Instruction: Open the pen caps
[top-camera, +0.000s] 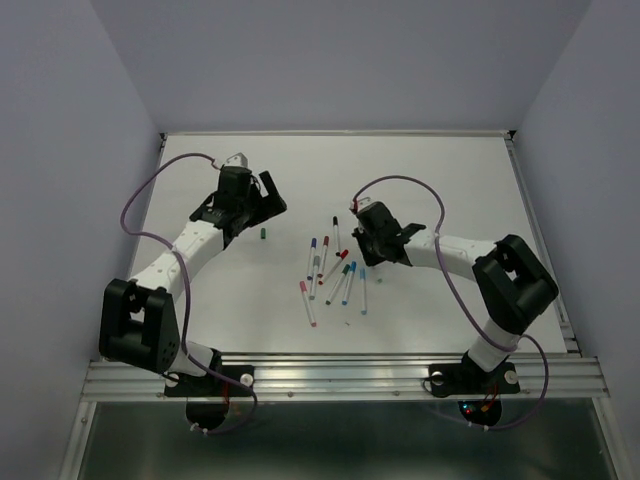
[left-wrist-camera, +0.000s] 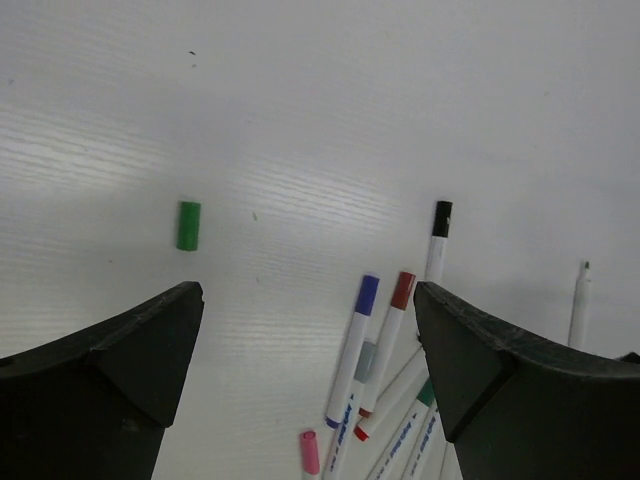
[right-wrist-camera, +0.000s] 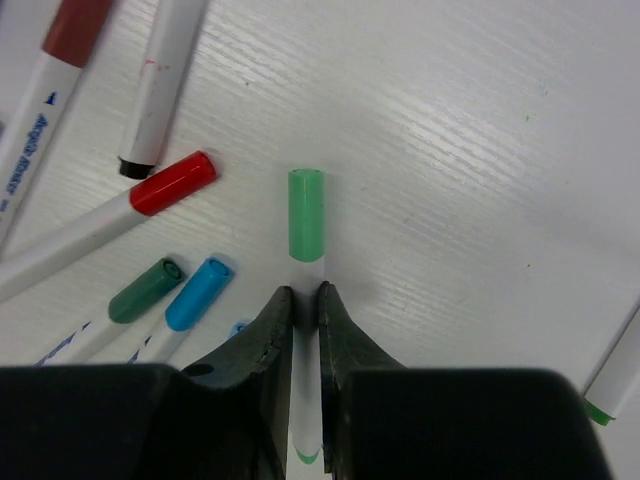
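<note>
Several white-barrelled pens (top-camera: 330, 270) with coloured caps lie in a loose pile at the table's middle. My right gripper (right-wrist-camera: 306, 295) is shut on the white barrel of a pen whose light green cap (right-wrist-camera: 306, 215) sticks out ahead of the fingertips, low over the table. It sits at the pile's right edge (top-camera: 366, 258). My left gripper (left-wrist-camera: 310, 340) is open and empty above the table, left of the pile (top-camera: 272, 197). A loose dark green cap (left-wrist-camera: 188, 225) lies alone near it (top-camera: 262, 233).
In the right wrist view, pens with red (right-wrist-camera: 172, 184), dark green (right-wrist-camera: 146, 290) and blue (right-wrist-camera: 199, 293) caps lie just left of my fingers. In the left wrist view, purple-capped (left-wrist-camera: 367, 295), red-capped (left-wrist-camera: 402, 290) and black-capped (left-wrist-camera: 441, 217) pens lie between the jaws; a capless pen (left-wrist-camera: 579, 305) lies far right.
</note>
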